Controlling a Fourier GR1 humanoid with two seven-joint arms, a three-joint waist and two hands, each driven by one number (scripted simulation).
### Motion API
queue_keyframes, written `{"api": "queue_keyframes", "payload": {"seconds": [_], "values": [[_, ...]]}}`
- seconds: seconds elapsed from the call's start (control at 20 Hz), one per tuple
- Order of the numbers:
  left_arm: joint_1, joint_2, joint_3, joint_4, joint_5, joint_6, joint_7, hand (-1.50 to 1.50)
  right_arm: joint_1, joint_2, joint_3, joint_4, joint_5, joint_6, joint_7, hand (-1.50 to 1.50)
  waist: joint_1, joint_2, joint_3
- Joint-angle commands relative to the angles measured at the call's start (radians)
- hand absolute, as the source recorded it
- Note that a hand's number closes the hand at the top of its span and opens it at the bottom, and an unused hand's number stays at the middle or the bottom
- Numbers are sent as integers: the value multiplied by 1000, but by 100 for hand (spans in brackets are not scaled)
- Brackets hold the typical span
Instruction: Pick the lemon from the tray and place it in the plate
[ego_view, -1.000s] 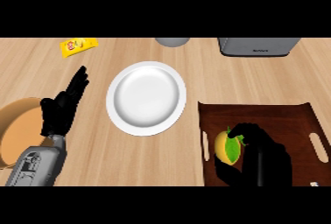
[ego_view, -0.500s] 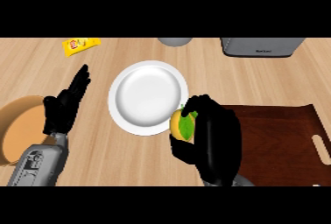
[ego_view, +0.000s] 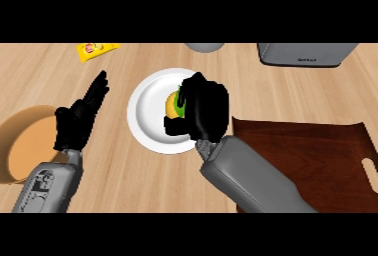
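The lemon (ego_view: 176, 104), yellow with a green patch, shows only as a sliver at the left side of my right hand (ego_view: 202, 109), whose fingers curl round it over the white plate (ego_view: 151, 120). Whether the lemon touches the plate is hidden by the hand. The dark brown tray (ego_view: 310, 145) lies at the right with nothing visible on it. My left hand (ego_view: 80, 119) rests open at the left, fingers pointing up, apart from the plate.
A tan bowl (ego_view: 22, 145) sits at the left edge under my left forearm. A yellow packet (ego_view: 94, 49) lies at the back left. A grey cup (ego_view: 204, 47) and a grey appliance (ego_view: 304, 54) stand along the back edge.
My right hand has carried the lemon from the tray leftward, first to the plate's right rim, now over the plate. The left hand has not moved.
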Motion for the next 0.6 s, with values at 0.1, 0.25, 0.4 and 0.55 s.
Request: {"api": "queue_keyframes", "payload": {"seconds": [0.1,0.25,0.4,0.55], "values": [[-46,-13,12,42,11,-12,-11,0,-121,4,135,327,-109,-133,57,150,13,5,-1],[-77,-15,-11,54,-26,-1,-8,0,-166,4,108,490,-174,-146,-3,150,35,16,0],[-54,-41,-30,58,-31,1,-38,0,-191,4,112,482,-331,-206,39,-150,50,15,0],[-24,-54,-44,53,-30,-5,-47,0,-163,4,113,521,-399,-314,-18,-150,66,20,0]]}}
